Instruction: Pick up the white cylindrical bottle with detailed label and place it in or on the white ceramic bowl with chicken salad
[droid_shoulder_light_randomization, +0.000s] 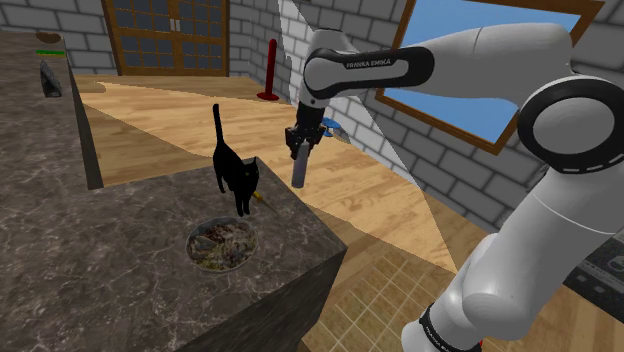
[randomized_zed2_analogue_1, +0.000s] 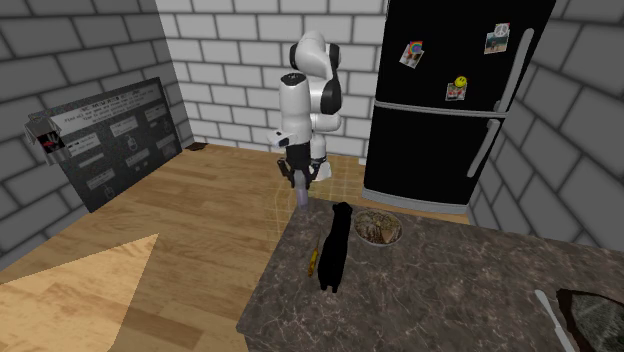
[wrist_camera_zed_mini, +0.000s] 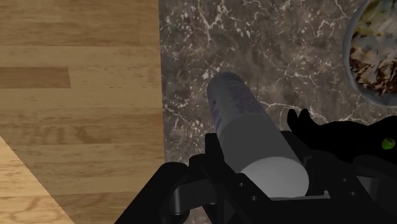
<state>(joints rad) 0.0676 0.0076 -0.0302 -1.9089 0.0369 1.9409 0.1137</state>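
My gripper (droid_shoulder_light_randomization: 300, 141) is shut on a grey-white cylindrical bottle (droid_shoulder_light_randomization: 299, 169) with a faint purple label, and the bottle hangs down from the fingers. It is held in the air just off the corner of the dark marble counter (droid_shoulder_light_randomization: 100, 260). In the wrist view the bottle (wrist_camera_zed_mini: 248, 130) lies clasped in the gripper (wrist_camera_zed_mini: 257, 162), pointing at the counter's edge (wrist_camera_zed_mini: 254, 38). The bowl of salad (droid_shoulder_light_randomization: 221, 243) rests on the counter, past a black cat figure (droid_shoulder_light_randomization: 236, 170). From the second exterior view, the gripper (randomized_zed2_analogue_1: 300, 172) and bottle (randomized_zed2_analogue_1: 303, 193) hover beside the cat (randomized_zed2_analogue_1: 335, 245) and bowl (randomized_zed2_analogue_1: 379, 229).
A small yellow item (randomized_zed2_analogue_1: 312, 262) lies by the cat's feet near the counter edge. Wood floor (wrist_camera_zed_mini: 76, 95) lies below the gripper. A black fridge (randomized_zed2_analogue_1: 450, 100) stands behind the counter. A red stand (droid_shoulder_light_randomization: 270, 75) sits on the floor far off.
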